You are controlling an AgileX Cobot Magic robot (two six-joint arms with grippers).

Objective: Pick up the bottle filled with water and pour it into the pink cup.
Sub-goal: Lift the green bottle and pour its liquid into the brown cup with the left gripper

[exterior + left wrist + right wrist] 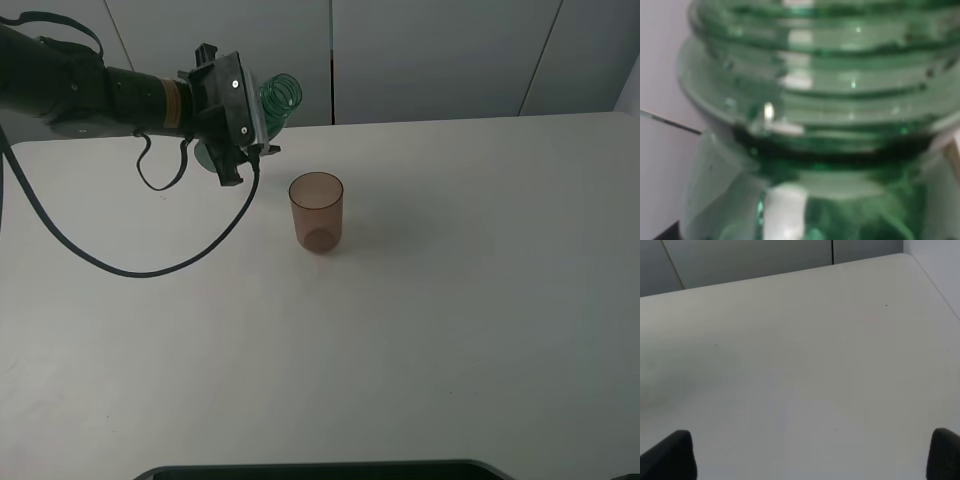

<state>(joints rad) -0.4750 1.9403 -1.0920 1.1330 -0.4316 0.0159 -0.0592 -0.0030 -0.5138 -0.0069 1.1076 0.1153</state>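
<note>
A cable droops left of the upright cup. The left gripper pinches the bottle, which is tilted with its mouth pointing right. The right gripper is spread.

Our black arm
We see a tan band, a silver screwed plate and a looping black cable.

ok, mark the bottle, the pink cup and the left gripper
the bottle (283,94), exterior high view, ribbed neck.
the pink cup (317,215), exterior high view, middle of side wall.
the left gripper (247,123), exterior high view, between its fingers.
</note>
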